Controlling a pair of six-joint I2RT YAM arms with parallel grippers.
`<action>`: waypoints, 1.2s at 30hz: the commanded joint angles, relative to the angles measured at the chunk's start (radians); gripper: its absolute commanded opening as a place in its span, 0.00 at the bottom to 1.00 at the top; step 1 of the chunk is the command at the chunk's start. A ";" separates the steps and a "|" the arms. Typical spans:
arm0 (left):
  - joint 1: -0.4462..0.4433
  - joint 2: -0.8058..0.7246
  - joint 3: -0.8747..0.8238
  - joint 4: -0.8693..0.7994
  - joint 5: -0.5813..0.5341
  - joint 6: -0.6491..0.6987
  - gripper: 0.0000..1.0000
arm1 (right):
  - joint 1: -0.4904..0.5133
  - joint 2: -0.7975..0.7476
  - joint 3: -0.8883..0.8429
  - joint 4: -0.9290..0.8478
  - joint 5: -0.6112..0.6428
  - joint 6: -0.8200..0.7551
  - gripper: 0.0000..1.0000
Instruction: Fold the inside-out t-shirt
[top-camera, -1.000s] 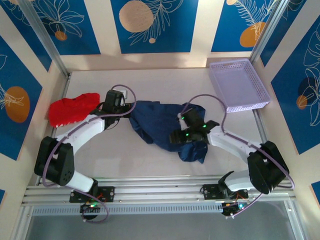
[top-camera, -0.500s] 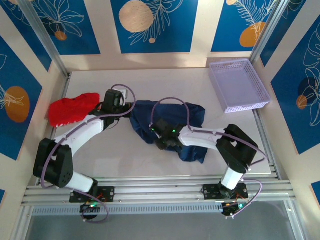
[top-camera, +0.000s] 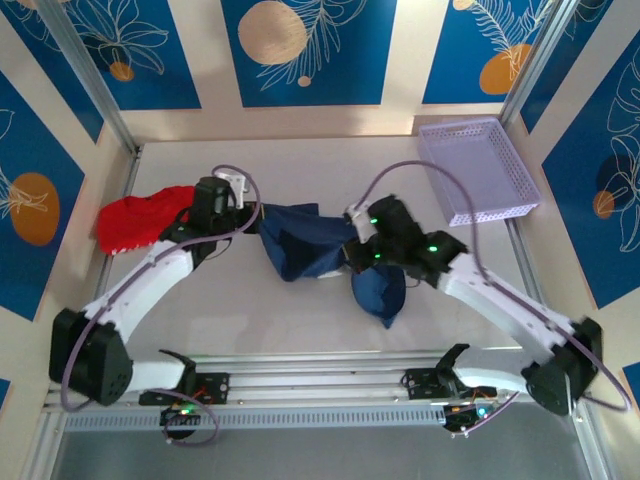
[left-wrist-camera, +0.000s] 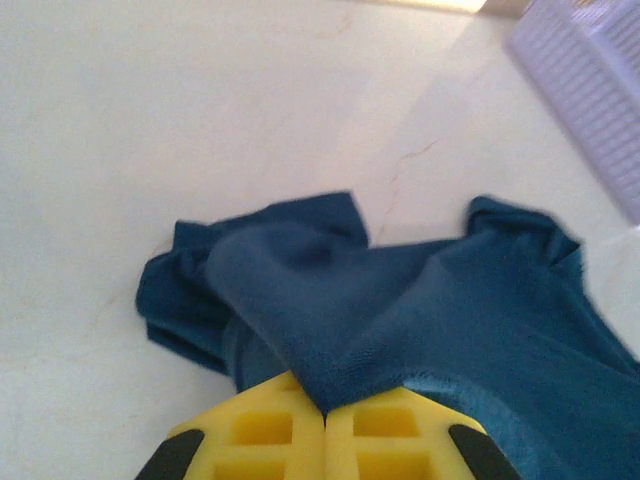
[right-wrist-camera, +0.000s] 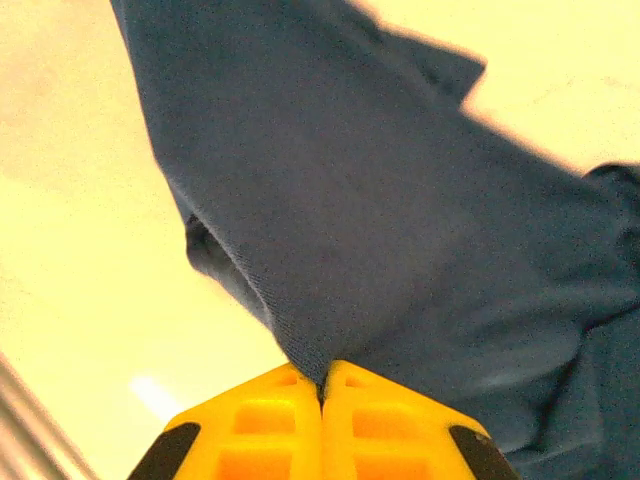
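The inside-out t-shirt (top-camera: 312, 248) is a crumpled dark navy cloth in the middle of the table, with a lobe hanging down toward the front (top-camera: 381, 292). My left gripper (top-camera: 250, 214) is shut on the shirt's left edge; in the left wrist view the yellow jaws (left-wrist-camera: 325, 412) pinch a fold of blue cloth (left-wrist-camera: 400, 300). My right gripper (top-camera: 352, 252) is shut on the cloth at its right-middle part; its yellow jaws (right-wrist-camera: 322, 378) clamp a fold of the shirt (right-wrist-camera: 380, 230), which looks lifted off the table.
A bright red garment (top-camera: 140, 216) lies at the left, just beyond the left arm. A lilac perforated basket (top-camera: 478, 170) stands at the back right, also in the left wrist view (left-wrist-camera: 590, 80). Metal rails run along the table's near edge (top-camera: 320, 372).
My right gripper swept left over the shirt, closed on the cloth and pulled back right and up with it. The shirt is bunched narrower. The left arm rose slightly, its elbow moving toward the front left.
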 joint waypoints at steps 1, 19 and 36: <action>0.001 -0.115 0.008 -0.032 0.030 -0.002 0.00 | -0.082 -0.105 0.068 -0.088 -0.219 -0.019 0.00; -0.124 -0.068 -0.025 0.035 0.297 -0.015 0.00 | -0.378 0.061 -0.073 -0.097 -0.083 0.126 0.13; -0.233 0.009 0.095 -0.043 0.273 0.053 0.00 | 0.035 0.169 -0.176 0.354 0.173 -0.178 0.85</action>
